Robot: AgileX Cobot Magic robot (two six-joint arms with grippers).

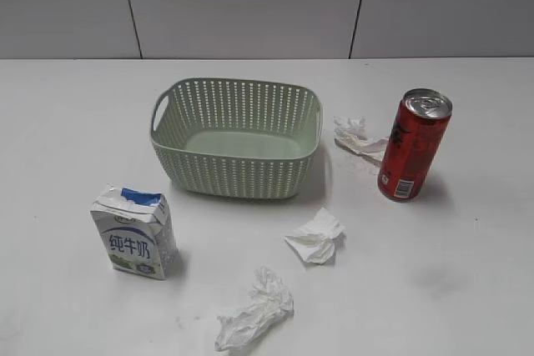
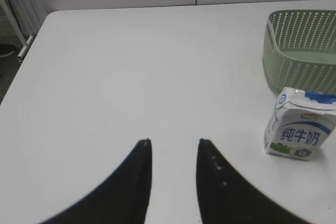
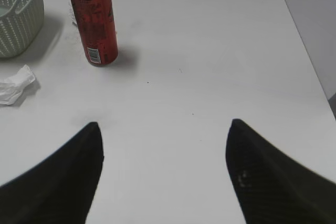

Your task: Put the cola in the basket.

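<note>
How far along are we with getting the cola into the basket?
Nothing is done yet. The cola stands upright on the table, to the right of the basket, which holds nothing. Nothing is in hand: the right claw is wide open with the can ahead and to its left, and the left claw is open over bare table. Left: reach, grip, lift, and release over the basket.

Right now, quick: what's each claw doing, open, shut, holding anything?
Left claw: open with a narrow gap, empty, over bare table.
Right claw: open wide, empty, well short of the cola.
</note>
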